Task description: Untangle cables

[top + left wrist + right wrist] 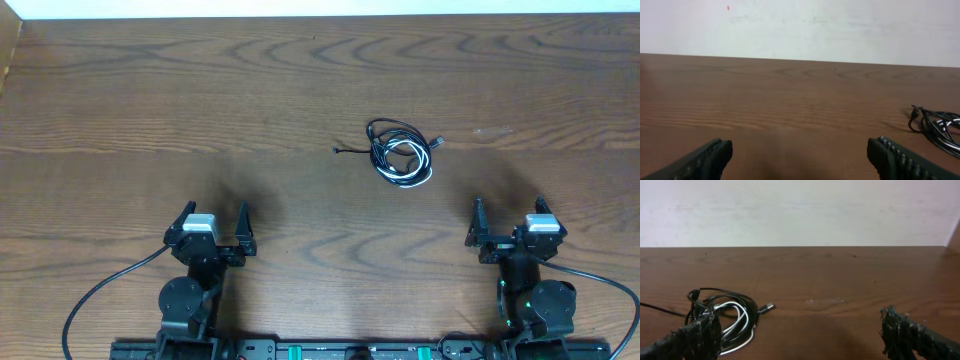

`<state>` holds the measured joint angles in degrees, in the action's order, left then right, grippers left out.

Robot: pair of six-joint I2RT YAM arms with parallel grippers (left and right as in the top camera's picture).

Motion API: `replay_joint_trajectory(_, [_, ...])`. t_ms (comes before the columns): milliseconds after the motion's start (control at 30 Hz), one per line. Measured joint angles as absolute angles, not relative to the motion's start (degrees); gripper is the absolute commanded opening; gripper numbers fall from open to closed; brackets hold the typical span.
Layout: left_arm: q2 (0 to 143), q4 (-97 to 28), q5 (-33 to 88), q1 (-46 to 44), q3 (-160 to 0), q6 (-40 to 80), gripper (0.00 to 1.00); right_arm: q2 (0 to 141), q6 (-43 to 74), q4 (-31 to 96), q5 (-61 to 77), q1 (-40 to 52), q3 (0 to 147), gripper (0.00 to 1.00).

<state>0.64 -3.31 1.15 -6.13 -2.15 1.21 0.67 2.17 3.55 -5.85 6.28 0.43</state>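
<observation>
Overhead: cables (402, 152) lie in one small looped bundle on the table (150, 100), right of centre in the upper half of the frame. Black cords coil around a white cord (415, 172), which shows at the lower edge of the bundle. One loose black end trails out to the left, and a plug end (438, 141) sticks out at the upper right.

Left tool (215, 212) sits at lower left, jaws spread wide, nothing between them. Right tool (509, 205) sits at lower right, jaws also wide and empty. Both are well apart from the bundle.

Left wrist view: bundle at far right edge (937, 125), bare wood ahead. Right wrist view: bundle at lower left (725, 315), partly behind the left finger.
</observation>
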Motion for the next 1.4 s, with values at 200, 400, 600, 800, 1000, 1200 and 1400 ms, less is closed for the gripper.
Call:
replay_joint_trajectory(200, [0.80,4.56,1.13,-6.13,-0.36,1.41,0.92,0.69,2.20,3.55,-5.85,6.28,0.43,0.99])
replay_joint_trajectory(400, [0.86,12.73,1.13,-6.11,-0.36,1.45,0.92,0.69,2.20,3.55,-5.87,6.28,0.43,0.99])
replay_joint_trajectory(600, [0.86,15.03,1.13,-6.11,-0.36,3.40,0.92,0.69,2.17,3.55,-5.87,6.28,0.43,0.99])
replay_joint_trajectory(800, [0.86,15.42,1.15,-6.13,-0.36,6.66,0.92,0.69,2.17,3.55,-5.87,6.28,0.43,0.99])
replay_joint_trajectory(1000, [0.86,15.44,3.60,-6.13,-0.36,7.57,0.92,0.69,2.20,3.55,-5.87,6.28,0.43,0.99])
replay_joint_trajectory(1200, [0.86,15.42,5.67,-6.13,-0.36,7.73,0.92,0.69,2.20,3.55,-5.87,6.28,0.43,0.99])
replay_joint_trajectory(1400, [1.45,15.38,5.96,-6.13,-1.76,7.75,0.92,0.69,2.17,3.55,-5.87,6.28,0.43,0.99])
